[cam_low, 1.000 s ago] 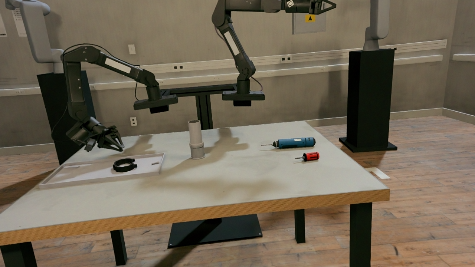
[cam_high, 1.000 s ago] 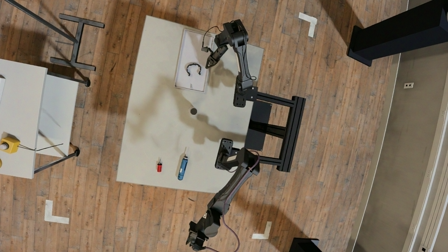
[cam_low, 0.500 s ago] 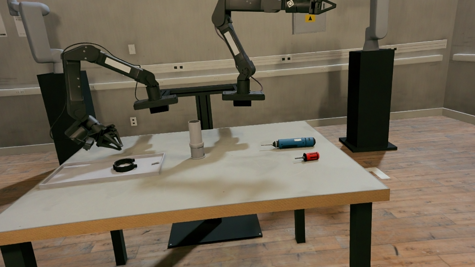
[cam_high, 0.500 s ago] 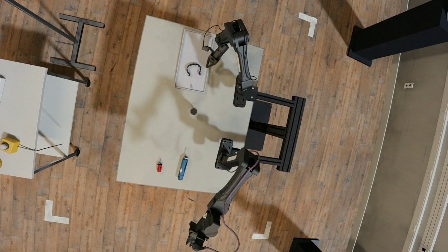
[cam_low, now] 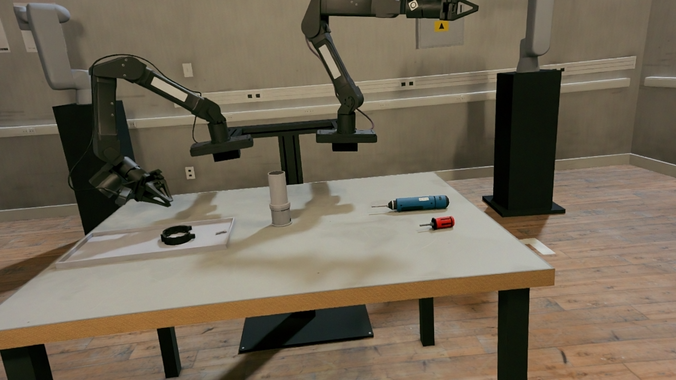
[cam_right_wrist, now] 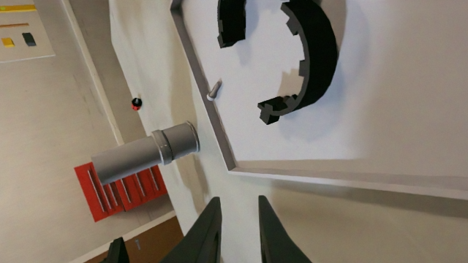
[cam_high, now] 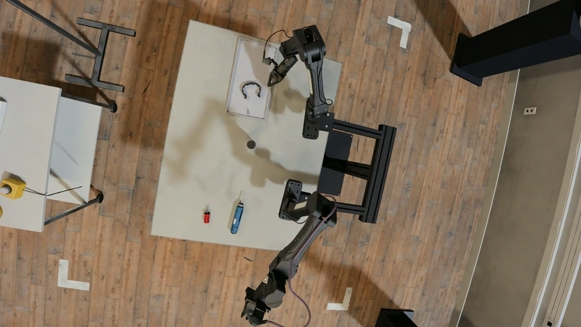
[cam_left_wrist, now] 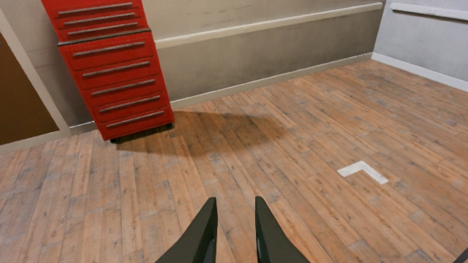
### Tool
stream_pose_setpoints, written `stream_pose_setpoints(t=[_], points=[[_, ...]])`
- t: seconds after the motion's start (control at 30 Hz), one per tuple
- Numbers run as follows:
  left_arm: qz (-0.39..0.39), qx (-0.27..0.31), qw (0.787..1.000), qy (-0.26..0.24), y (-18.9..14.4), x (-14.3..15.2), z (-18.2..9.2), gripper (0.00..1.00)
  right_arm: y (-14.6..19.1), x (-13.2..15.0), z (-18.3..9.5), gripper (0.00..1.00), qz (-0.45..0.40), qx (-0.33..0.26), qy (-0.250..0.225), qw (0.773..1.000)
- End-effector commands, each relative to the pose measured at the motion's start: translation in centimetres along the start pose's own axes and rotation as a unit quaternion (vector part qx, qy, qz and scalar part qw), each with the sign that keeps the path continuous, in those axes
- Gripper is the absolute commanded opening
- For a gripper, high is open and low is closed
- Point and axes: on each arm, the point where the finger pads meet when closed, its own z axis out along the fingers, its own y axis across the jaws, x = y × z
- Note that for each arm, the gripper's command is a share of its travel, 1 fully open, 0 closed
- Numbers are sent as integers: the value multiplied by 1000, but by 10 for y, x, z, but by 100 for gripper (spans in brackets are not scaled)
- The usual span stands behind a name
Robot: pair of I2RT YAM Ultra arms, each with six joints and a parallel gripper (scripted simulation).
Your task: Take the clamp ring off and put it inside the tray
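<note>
And there's your clamp ring [cam_high: 251,83] [cam_low: 177,240] [cam_right_wrist: 323,55], lying inside the tray [cam_high: 232,75] [cam_low: 141,257] [cam_right_wrist: 329,183] near a small screw [cam_high: 248,110] [cam_low: 221,232] [cam_right_wrist: 216,89], while outside it your joint module [cam_low: 281,216] [cam_right_wrist: 180,140] stands upright on the table [cam_high: 194,162] [cam_low: 359,255] with the link tube [cam_high: 251,144] [cam_low: 278,189] [cam_right_wrist: 126,158] rising from its top! You've got the right gripper [cam_high: 269,85] [cam_low: 170,203] [cam_right_wrist: 239,205] hanging near the ring, fingers slightly open on nothing, and the left gripper [cam_high: 243,311] [cam_low: 476,8] [cam_left_wrist: 235,206], also empty and slightly open, well apart from everything on the table

Light: even, fairly bright | Shadows: soft-edged, overlapping across the pale surface [cam_high: 194,170] [cam_low: 307,283] [cam_right_wrist: 219,183] | Glare: none strong | Focus: exterior sharp; wrist views slightly soft
</note>
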Motion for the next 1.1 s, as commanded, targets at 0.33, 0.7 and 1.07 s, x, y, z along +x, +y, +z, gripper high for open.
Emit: stream_pose_setpoints(t=[0.33,0.7,1.07], points=[[-6,-7,999,-31,3,-28,-8,20,25,3,-19,20,1,-4,-5,1000],[-6,-7,999,-31,3,-28,-8,20,35,1,-27,20,-2,-2,-8,1000],[-6,-7,999,-31,3,-28,-8,20,41,9,-26,20,12,-12,2,1000]])
